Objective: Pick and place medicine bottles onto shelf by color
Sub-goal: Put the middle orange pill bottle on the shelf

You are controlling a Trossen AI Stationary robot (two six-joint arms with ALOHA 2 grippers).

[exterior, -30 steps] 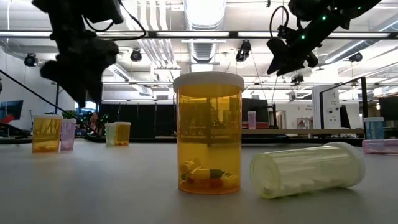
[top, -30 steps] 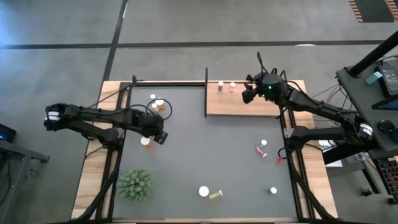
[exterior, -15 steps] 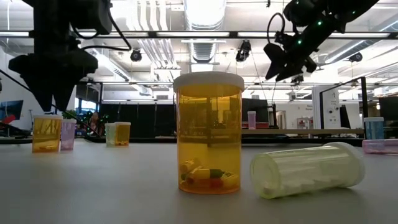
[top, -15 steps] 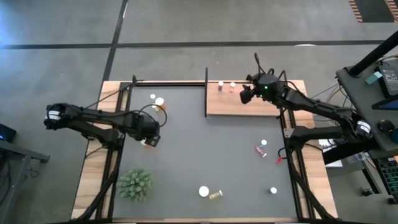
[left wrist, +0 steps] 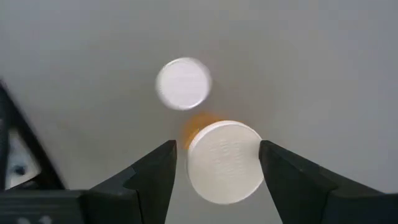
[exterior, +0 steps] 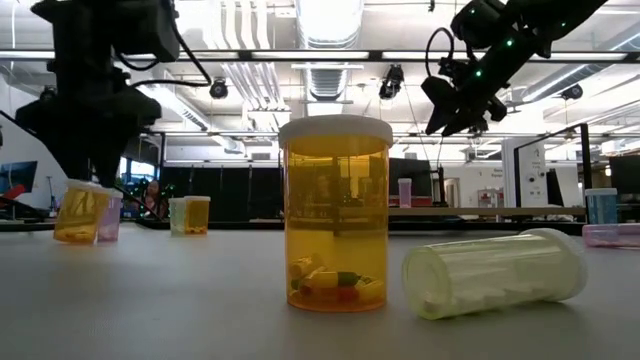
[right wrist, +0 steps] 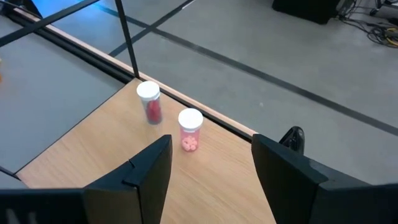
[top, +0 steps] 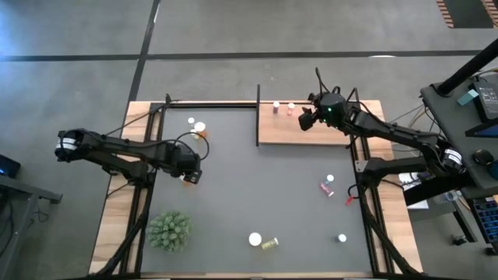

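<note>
High: left gripper (top: 187, 176) was seen over an orange bottle (top: 185, 178) near the mat's left edge; right gripper (top: 306, 119) was held above the shelf (top: 311, 134).
Low: bottle (exterior: 80, 213) was tilted.
Left wrist: bottle (left wrist: 224, 161) was between part-open fingers (left wrist: 152, 177).
Right wrist: fingers (right wrist: 146, 171) were spread; two pink bottles (right wrist: 190, 129) stood at the shelf's rear edge.

I cannot read any words, numbers or signs from where I stand. The white caps on the medicine bottles (right wrist: 190, 118) are plain, and the cap (left wrist: 224, 162) seen from the left arm has some raised marks on it, but they are too faint to read. The big orange bottle (exterior: 335, 215) up close has no label that I can see.
</note>
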